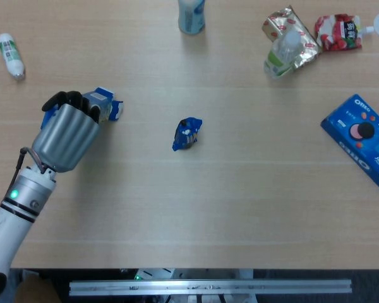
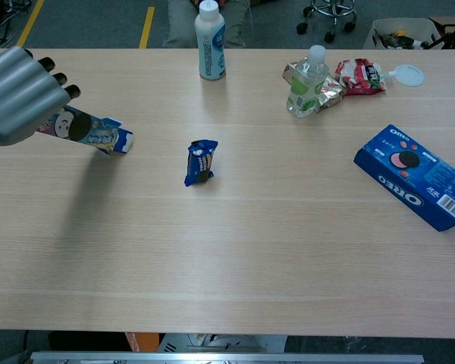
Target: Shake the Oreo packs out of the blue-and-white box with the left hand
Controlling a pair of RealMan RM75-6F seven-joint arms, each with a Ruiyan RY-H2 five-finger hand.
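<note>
My left hand grips the blue-and-white Oreo box above the table's left side. The box points its open end toward the right and slightly down. Most of the box is hidden behind the hand in the head view. One small blue Oreo pack lies on the table to the right of the box, apart from it. My right hand shows in neither view.
A large blue Oreo box lies at the right edge. A white bottle stands at the back. A clear bottle with snack pouches sits back right. A small bottle lies far left.
</note>
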